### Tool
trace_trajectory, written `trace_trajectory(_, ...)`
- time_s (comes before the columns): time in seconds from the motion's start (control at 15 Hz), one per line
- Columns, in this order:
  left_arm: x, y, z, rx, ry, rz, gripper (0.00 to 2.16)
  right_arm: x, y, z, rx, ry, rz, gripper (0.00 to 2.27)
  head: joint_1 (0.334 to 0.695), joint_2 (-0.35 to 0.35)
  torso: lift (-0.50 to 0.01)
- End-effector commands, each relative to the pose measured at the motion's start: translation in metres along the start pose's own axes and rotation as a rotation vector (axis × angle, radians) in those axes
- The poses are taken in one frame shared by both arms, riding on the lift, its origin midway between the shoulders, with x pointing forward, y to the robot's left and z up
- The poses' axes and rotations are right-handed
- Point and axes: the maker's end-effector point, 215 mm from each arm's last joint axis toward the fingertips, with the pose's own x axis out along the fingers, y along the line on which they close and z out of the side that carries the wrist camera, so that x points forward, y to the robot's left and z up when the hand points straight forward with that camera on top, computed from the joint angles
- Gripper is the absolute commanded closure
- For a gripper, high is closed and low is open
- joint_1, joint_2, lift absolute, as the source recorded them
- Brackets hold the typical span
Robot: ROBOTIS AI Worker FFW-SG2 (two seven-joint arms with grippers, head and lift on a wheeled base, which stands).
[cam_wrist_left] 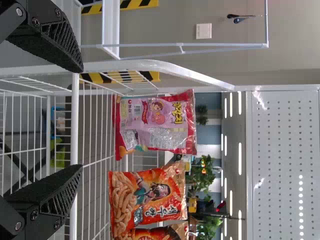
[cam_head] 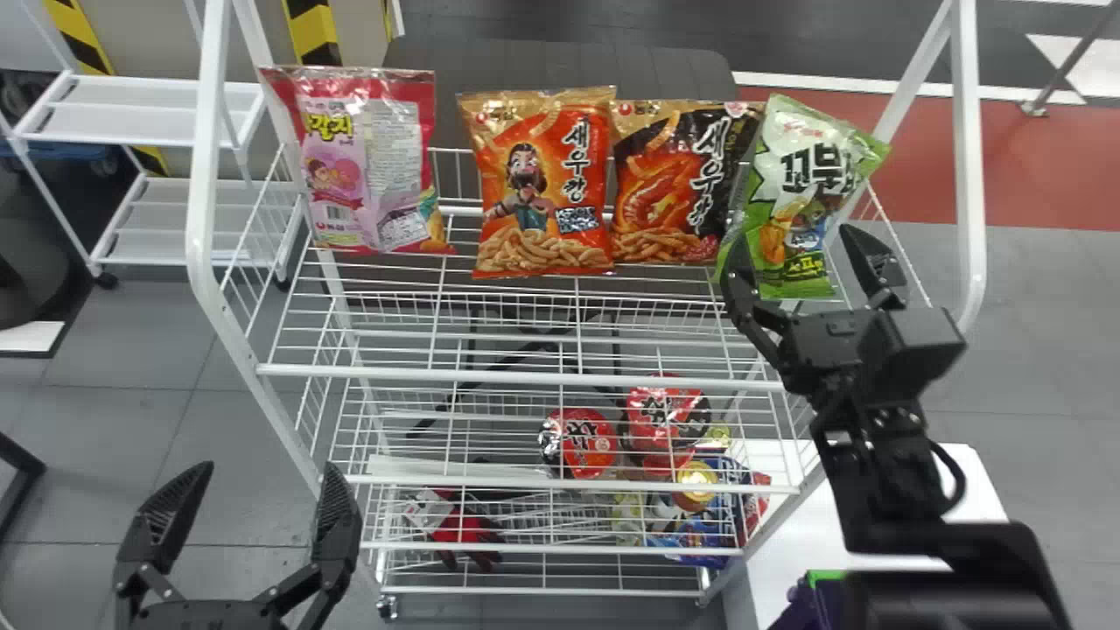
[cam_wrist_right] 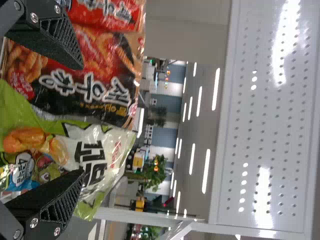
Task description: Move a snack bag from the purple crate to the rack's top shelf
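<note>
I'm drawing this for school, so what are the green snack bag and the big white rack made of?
The green snack bag looks like thin, glossy plastic film, maybe with foil: its surface is crinkly and shiny. The rack looks like smooth white-coated metal, probably steel: it has thin straight wires and gleaming tubes.

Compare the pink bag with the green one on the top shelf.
The pink bag shows a panel of small print; the green bag shows big dark lettering. The pink bag's top edge runs nearly level; the green bag's slants. The right tool is at the green bag; none is at the pink bag. Both are upright.
</note>
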Motion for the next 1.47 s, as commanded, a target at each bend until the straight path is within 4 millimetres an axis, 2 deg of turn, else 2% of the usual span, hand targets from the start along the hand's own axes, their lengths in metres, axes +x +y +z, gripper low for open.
trace_trajectory(0.0,0.001,0.003,0.004,0.000,-0.008,0.006,0.15,-0.043,0.016,0.015,0.044,0.033,0.033,0.08,0.695,-0.038,0.000)
trace_trajectory(0.07,0.001,0.003,0.006,-0.003,-0.013,0.008,0.15,-0.063,0.025,0.017,0.064,0.041,0.062,0.09,0.695,-0.019,0.000)
trace_trajectory(0.33,0.003,0.003,0.009,-0.005,-0.011,0.009,0.15,-0.133,0.036,0.009,0.118,0.087,0.115,0.09,0.695,0.014,0.000)
trace_trajectory(0.47,0.004,0.004,0.009,-0.015,-0.012,0.015,0.15,-0.159,0.041,0.010,0.123,0.095,0.141,0.08,0.695,0.016,0.000)
trace_trajectory(0.67,0.004,0.008,0.009,-0.020,-0.011,0.038,0.14,-0.184,0.047,-0.005,0.139,0.146,0.171,0.08,0.695,0.022,0.000)
trace_trajectory(0.8,0.004,0.013,0.009,-0.025,-0.011,0.062,0.14,-0.193,0.052,-0.013,0.155,0.173,0.192,0.08,0.695,0.031,0.000)
trace_trajectory(0.93,0.004,0.012,0.009,-0.031,-0.010,0.062,0.14,-0.199,0.046,-0.024,0.166,0.194,0.174,0.08,0.695,0.045,0.000)
trace_trajectory(1.13,0.004,0.004,0.008,-0.024,-0.005,0.049,0.14,-0.195,0.039,-0.017,0.158,0.183,0.150,0.08,0.695,0.029,0.000)
trace_trajectory(1.4,0.002,0.003,0.005,-0.008,0.008,0.054,0.14,-0.195,0.067,-0.017,0.196,0.201,0.192,0.08,0.695,0.021,0.000)
